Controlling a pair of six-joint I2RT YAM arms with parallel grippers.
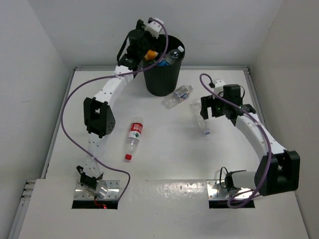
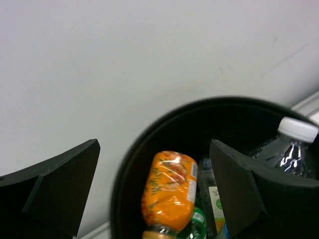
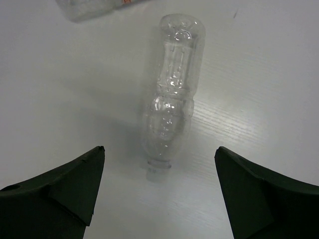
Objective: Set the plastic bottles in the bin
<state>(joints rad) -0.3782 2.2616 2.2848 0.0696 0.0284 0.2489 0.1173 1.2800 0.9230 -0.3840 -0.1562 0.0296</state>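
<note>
Right gripper [image 3: 159, 152] wide open, empty, hovers over clear bottle [image 3: 172, 94] lying flat below, neck nearest. Best: descend straight, straddle body, close gently. Left gripper [image 2: 154, 144] open, empty; bin [image 2: 164, 113] below, orange bottle [image 2: 169, 189] inside.

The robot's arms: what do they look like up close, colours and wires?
The left arm and right arm are white segments linked by chunky black joints, each with a looping purple cable. The left gripper and right gripper end in matte black wedge-shaped fingers.
</note>
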